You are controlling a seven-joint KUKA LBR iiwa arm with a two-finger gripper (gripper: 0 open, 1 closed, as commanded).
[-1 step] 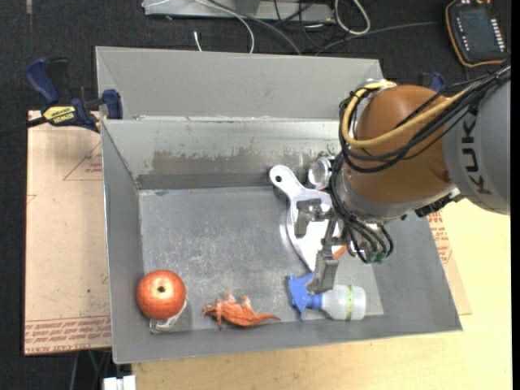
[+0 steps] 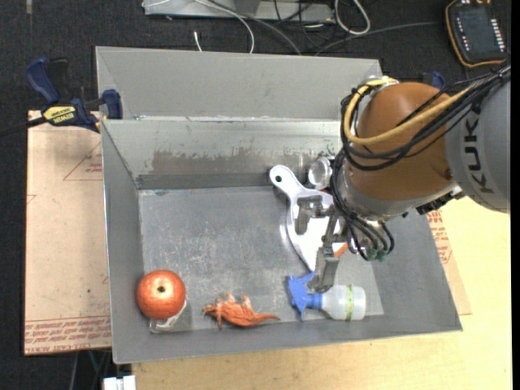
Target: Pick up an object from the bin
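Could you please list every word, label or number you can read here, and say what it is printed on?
"KUK": large black letters on the grey arm link, cut off by the picture's edge.
Orange pendant on the floor: its screen markings are too small to read.
White bottle with the blue cap, in the bin: no label can be read.
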